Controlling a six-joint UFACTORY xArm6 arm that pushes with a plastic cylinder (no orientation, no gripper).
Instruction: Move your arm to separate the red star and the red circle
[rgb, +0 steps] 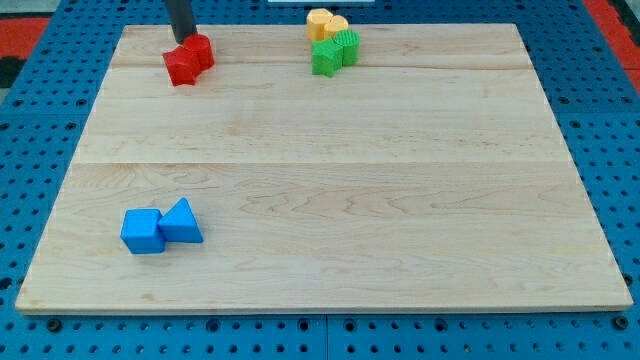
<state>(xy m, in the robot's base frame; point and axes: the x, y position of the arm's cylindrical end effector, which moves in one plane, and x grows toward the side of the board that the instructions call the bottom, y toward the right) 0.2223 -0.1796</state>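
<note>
The scene is seen through one camera, set high beyond the near edge of the wooden counter (330, 170) and angled downward, at moderate distance; nearly the whole counter is framed.

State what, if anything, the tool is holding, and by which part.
Nothing is held. My tip only touches the top edge of the two red blocks, which sit pressed together.

Wooden board (330, 180): rod's tip (185, 40) at the top left, touching the red circle (199, 49), itself against the red star (181, 66). Top centre: yellow blocks (326, 24) behind green blocks (334, 52), apparently touching. Bottom left: blue cube (142, 231) touching the blue triangle (181, 222), on its right.
</note>
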